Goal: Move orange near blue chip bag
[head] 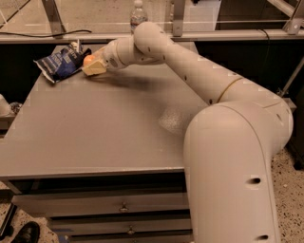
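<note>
The orange (88, 60) is a small bright-orange fruit between the pale fingers of my gripper (91, 64) at the far left of the grey table (95, 128). The gripper is opening around it, low over the tabletop. The blue chip bag (59, 63) is a crumpled navy foil bag with white lettering, lying just left of the gripper. The orange is right beside the bag's right edge. My arm (190, 66) reaches in from the right across the table's far side.
A clear plastic water bottle (137, 14) stands behind the table on a ledge. A rail (57, 37) runs along the back. Drawers (123, 207) sit under the table's front edge. My large base (232, 180) fills the right foreground.
</note>
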Tool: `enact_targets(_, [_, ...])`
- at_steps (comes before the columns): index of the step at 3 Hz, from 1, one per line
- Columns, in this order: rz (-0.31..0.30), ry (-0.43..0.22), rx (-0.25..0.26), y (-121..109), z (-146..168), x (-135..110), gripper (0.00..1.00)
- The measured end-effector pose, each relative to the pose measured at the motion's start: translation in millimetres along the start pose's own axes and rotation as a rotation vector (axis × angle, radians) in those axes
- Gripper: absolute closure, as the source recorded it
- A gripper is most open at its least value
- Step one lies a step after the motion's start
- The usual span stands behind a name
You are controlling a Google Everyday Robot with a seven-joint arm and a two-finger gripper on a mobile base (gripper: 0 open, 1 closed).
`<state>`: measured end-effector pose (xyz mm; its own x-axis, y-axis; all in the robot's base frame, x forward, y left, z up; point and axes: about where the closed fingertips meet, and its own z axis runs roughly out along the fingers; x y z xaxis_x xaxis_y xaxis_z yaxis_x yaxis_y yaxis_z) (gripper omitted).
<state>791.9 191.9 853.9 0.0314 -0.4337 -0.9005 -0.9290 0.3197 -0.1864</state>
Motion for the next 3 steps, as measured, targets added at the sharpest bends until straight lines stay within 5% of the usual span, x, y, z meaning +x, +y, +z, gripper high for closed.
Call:
enact_targets(2, [0.005,-0.007,-0.01,1.1,8.1,-1.3,0.13])
enact_targets(3, [0.011,-0.011,-0.017,3.5,9.5,-0.2,0.0])
